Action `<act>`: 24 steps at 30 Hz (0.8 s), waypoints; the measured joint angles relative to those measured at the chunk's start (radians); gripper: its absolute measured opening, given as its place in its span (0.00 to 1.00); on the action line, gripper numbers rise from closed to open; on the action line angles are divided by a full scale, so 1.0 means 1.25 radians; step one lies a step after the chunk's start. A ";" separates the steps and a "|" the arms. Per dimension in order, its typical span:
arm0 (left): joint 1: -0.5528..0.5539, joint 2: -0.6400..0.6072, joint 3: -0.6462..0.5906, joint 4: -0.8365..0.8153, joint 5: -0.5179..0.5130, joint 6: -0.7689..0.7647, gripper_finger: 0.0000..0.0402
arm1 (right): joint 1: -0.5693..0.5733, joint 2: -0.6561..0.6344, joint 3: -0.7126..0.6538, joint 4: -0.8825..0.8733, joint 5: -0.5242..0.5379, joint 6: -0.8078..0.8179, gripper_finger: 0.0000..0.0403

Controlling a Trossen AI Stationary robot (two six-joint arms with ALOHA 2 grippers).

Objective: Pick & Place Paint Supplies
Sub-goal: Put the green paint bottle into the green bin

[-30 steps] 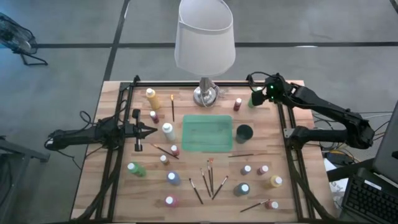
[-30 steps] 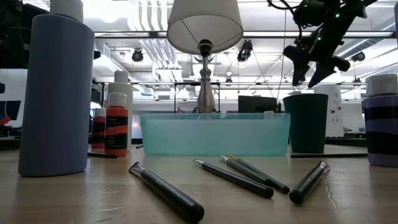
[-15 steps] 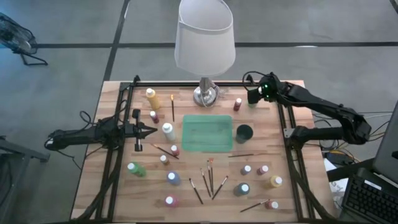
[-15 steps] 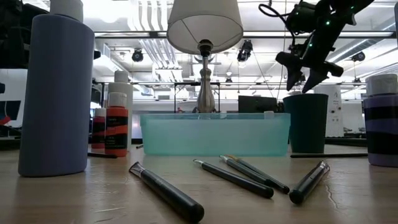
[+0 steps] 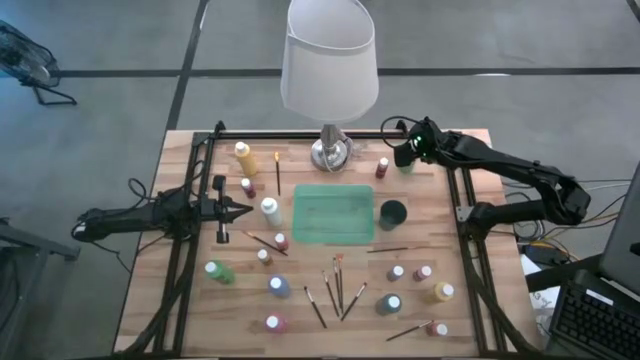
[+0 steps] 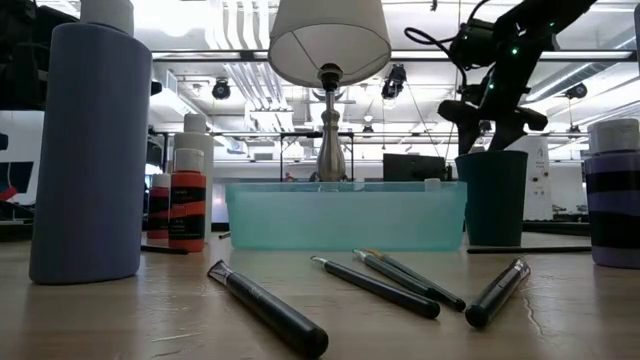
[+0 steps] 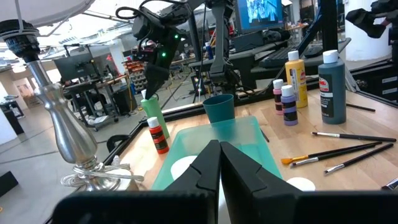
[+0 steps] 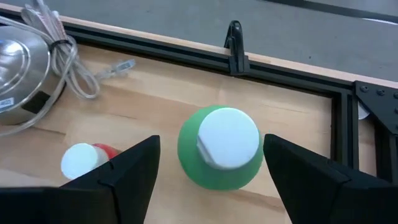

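hidden: green bottle [image 5: 405,163] under right claw [image 5: 407,158], high view | cut off: blue bottle [image 6: 88,150] cap, low view

You see even, bright overhead room light, with soft short shadows on the table [image 5: 440,220]. Ceiling fixtures glare in the low view, where the nearest brushes [image 6: 270,308] look sharp.

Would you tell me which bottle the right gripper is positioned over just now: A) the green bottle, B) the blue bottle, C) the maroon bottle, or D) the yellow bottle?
A: in the right wrist view the right gripper is open, with the green bottle between its fingers, not yet gripped.
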 joint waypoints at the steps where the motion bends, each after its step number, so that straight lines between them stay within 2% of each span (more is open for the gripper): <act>1: 0.000 0.000 0.000 0.000 0.000 0.000 0.04 | 0.000 0.003 0.000 0.002 0.000 0.000 0.68; 14: 0.000 0.000 0.000 0.000 0.000 0.000 0.04 | -0.002 0.015 0.000 0.011 0.019 -0.003 0.48; 24: 0.000 0.000 0.000 0.000 0.000 0.000 0.04 | -0.002 0.013 0.000 0.012 0.019 -0.002 0.29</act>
